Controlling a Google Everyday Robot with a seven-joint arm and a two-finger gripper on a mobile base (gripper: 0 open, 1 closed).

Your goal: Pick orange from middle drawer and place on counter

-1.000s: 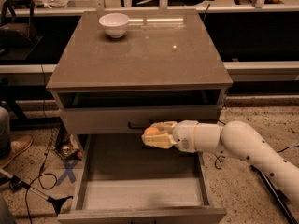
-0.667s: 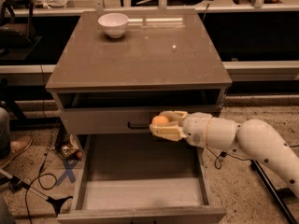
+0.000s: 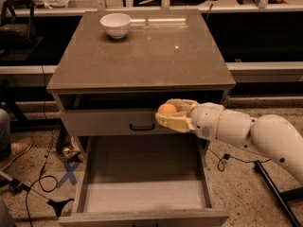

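Orange [image 3: 166, 109] grasped between fingers of hand [image 3: 166, 114], held in air above open middle drawer [image 3: 142, 193], just in front of upper drawer front [image 3: 104, 123] with black handle [image 3: 142, 126], below front edge of surface [image 3: 142, 60]. White arm extended from right. White bowl [image 3: 115, 24] set at far left of surface.

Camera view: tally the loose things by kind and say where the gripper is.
Orange: 1, in the gripper, above the open middle drawer.
White bowl: 1, on the counter.
Total: 2.
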